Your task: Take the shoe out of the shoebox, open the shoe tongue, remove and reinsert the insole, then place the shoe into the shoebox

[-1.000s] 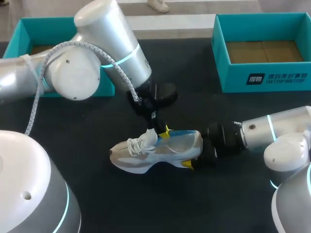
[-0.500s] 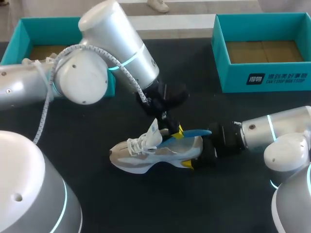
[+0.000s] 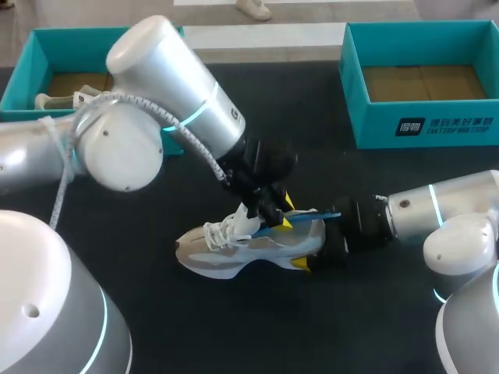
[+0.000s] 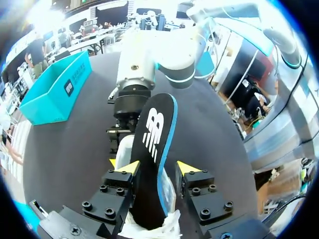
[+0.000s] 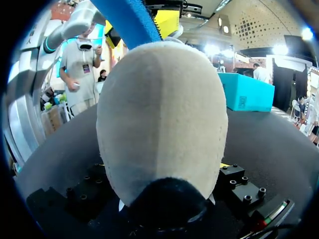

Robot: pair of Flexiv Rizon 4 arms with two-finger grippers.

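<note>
Shoe [image 3: 249,245] rests on the desk [image 3: 312,156], its heel clamped in the right claw [image 3: 316,245]. The left claw [image 4: 159,169] is partly open around the insole [image 4: 154,149] above the shoe's opening. It could slip or buckle, and may snag on the tongue.

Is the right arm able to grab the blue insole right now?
Probably not. The right end effector is shut on the heel of the shoe, so it is busy. The insole, sticking partly out of the shoe, is between the partly open jaws of the left end effector.
</note>
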